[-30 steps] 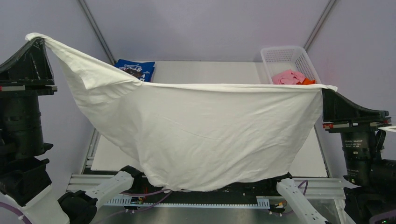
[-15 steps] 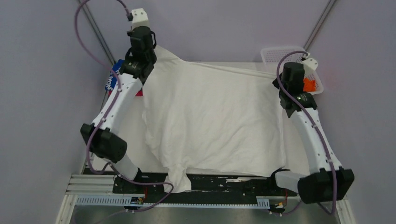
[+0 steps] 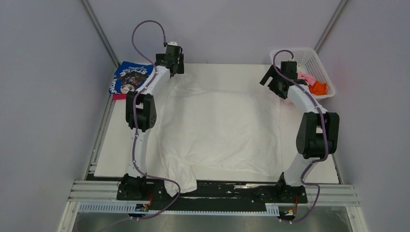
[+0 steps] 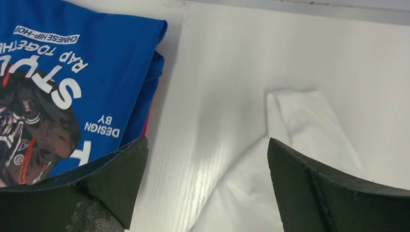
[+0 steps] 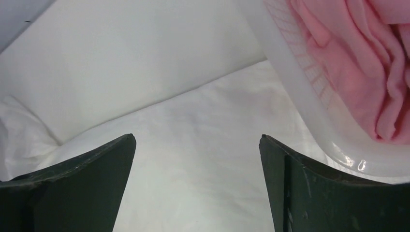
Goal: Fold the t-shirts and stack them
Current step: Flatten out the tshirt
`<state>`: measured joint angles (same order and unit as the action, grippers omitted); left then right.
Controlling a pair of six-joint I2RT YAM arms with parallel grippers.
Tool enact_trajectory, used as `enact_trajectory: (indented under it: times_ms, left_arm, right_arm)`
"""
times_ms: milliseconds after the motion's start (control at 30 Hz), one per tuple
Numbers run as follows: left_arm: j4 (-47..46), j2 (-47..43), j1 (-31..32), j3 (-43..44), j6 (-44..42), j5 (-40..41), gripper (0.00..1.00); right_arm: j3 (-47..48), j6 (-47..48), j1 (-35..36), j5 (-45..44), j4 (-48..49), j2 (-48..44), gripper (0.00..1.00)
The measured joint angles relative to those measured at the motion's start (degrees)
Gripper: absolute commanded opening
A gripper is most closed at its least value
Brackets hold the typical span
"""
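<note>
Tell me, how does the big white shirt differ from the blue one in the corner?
The white shirt lies spread open, covering much of the table; the blue shirt is folded small at the far left corner. The white shirt shows plain cloth; the blue shirt bears white lettering and a picture. Both are cloth tees lying flat.

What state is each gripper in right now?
Left gripper: open, empty, over a corner of the white t-shirt.
Right gripper: open, empty, over the white t-shirt beside the basket.
</note>
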<state>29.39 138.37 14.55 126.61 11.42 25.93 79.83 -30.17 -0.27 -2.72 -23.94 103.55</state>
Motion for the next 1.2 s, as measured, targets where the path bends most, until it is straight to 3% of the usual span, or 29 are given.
enact_trajectory:
  times_ms: [300, 533, 700, 1200]
  left_arm:
    - [-3.3, -22.2, 0.3, -15.0, 7.3, -7.3, 1.00]
    - [-7.4, -29.6, 0.3, -31.0, 14.5, -17.0, 1.00]
    - [-8.5, -25.7, 0.3, -34.9, 18.2, -24.3, 1.00]
    - [-13.0, -4.7, 0.3, -19.4, 26.7, -28.1, 1.00]
  right_arm:
    - [-8.4, 0.3, 0.7, 5.2, 3.2, -13.0, 1.00]
    - [-16.0, 0.8, 4.3, 7.1, 3.3, -15.4, 1.00]
    - [-16.9, 1.3, 6.4, 7.4, 3.3, -14.1, 1.00]
    - [-16.8, 3.3, 7.5, 4.6, 3.4, -3.6, 1.00]
